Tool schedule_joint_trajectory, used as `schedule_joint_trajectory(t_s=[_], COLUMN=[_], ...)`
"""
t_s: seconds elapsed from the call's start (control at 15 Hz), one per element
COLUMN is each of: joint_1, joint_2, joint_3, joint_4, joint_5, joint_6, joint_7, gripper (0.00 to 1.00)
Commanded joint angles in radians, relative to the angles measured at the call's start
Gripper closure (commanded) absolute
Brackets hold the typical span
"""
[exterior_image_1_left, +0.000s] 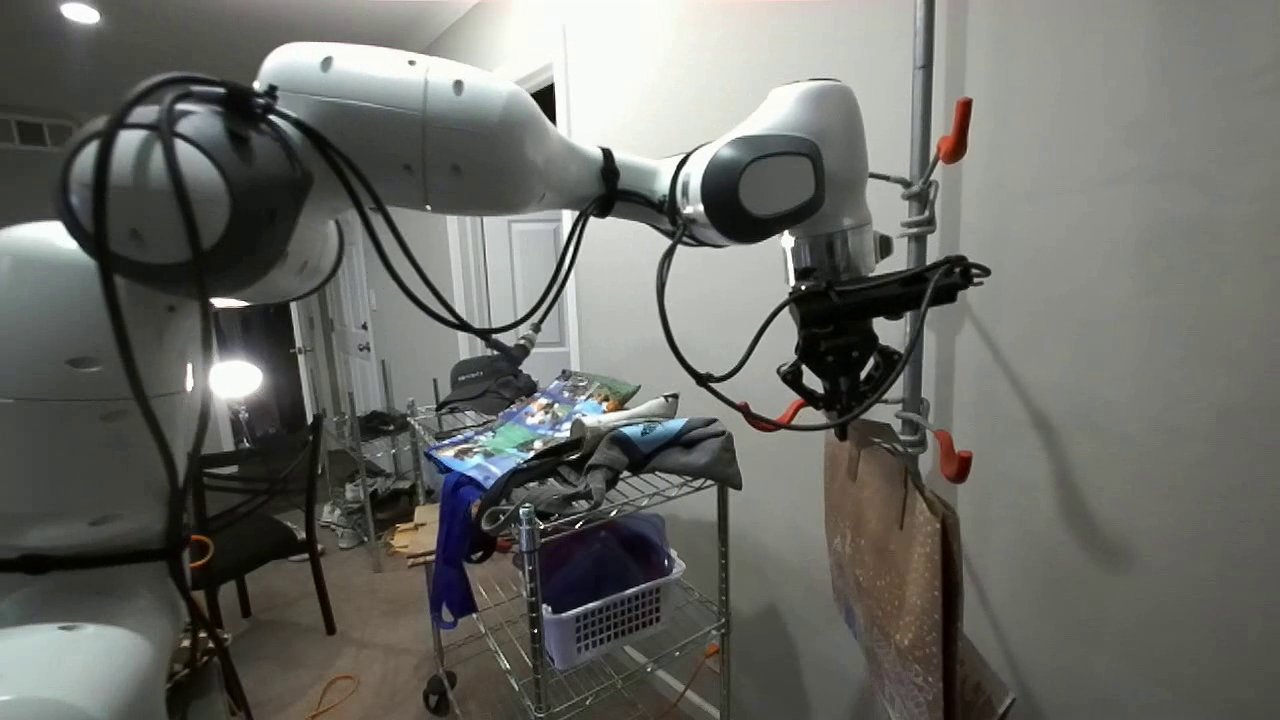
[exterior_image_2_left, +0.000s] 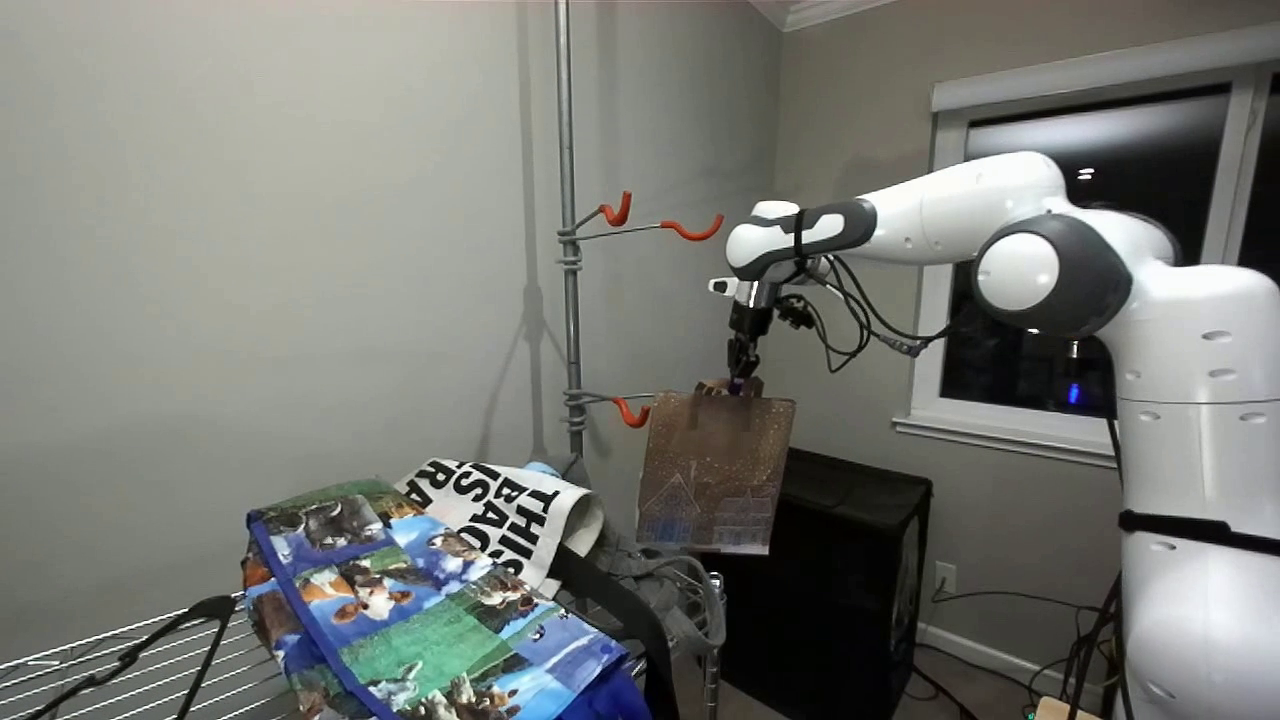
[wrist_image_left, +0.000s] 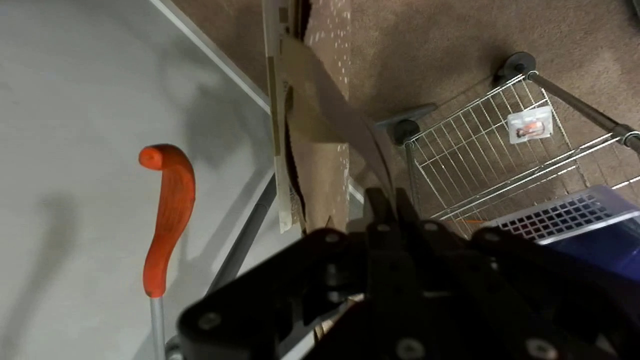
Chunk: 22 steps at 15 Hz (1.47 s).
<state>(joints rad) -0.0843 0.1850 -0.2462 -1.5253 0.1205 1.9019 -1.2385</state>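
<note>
Wrist view, L to R: I observe a grey wall, then an orange hook on a metal rod, then a grey pole. Approx. mid-frame is the brown paper bag, viewed from above. Below it in the frame: the gripper. Fingers are together, clamped on the bag's paper handle; the strip runs from the bag's mouth to betw. the tips. Far R: wire cart above brown carpet, plus a pale basket, partly out of frame.

In an exterior view, L to R: my arm spans the upper frame; behind it, a black chair. Cart follows, w/ a picture-print bag & a grey cloth item on the top shelf; the basket, w/ a dark blue item inside, occupies a lower level. At R, the paper bag hangs directly below the gripper, just beside the pole.

In an exterior view, L to R: picture-print bag lies on the cart, w/ a white bag bearing black lettering next to it. Pole stands vert. beyond. Lower hook sits just beside the paper bag's upper edge; contact, if any, I can't tell. Paper bag hangs approx. upright by its handle, house print facing the cam. Black box-shaped unit stands behind it. Far R: dark window, then the arm's column.
</note>
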Motion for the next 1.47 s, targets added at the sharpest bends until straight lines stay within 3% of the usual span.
schedule_joint_trajectory(t_s=[0.0,0.6,1.4], joint_1=[-0.082,-0.173,-0.203], joint_2=[0.139,0.325,0.479], joint_3=[0.069,0.114,0.128], joint_4=[0.248,0.594,0.744], joint_5=[0.002,-0.116,-0.024], joint_6=[-0.118,-0.344,-0.207], joint_7=[-0.054,-0.136,-0.161], gripper=[0.96,0.95,0.95])
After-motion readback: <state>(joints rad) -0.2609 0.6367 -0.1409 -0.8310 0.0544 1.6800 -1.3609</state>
